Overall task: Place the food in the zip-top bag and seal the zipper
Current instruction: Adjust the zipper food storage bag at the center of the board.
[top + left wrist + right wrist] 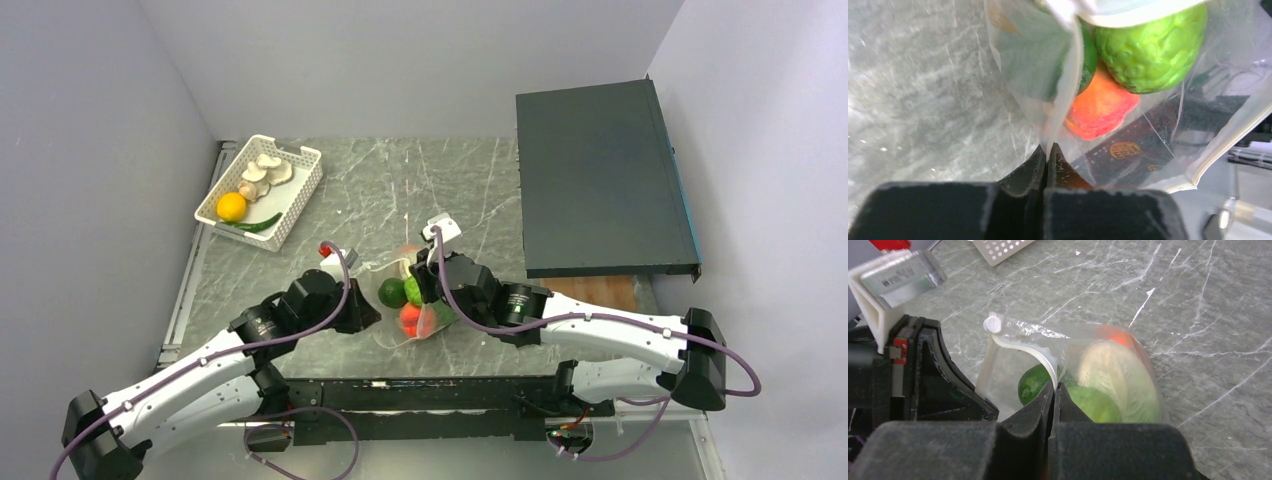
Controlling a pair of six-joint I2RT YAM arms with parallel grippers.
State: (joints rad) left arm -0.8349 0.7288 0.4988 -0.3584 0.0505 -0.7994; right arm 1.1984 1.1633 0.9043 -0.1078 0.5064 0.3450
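Note:
The zip-top bag hangs between my two grippers, just above the table. It holds leafy green lettuce, a red-orange fruit and a round green fruit. My left gripper is shut on the bag's clear wall; it sits at the bag's left in the top view. My right gripper is shut on the whitish zipper at the bag's mouth, which gapes open. A small white slider sits at the strip's end. Mushrooms, a yellow-orange citrus and a dark green long vegetable lie in the basket.
The white slotted basket stands at the back left. A dark flat box fills the right side of the table, with a wooden board under its near edge. Walls close in on the left, back and right.

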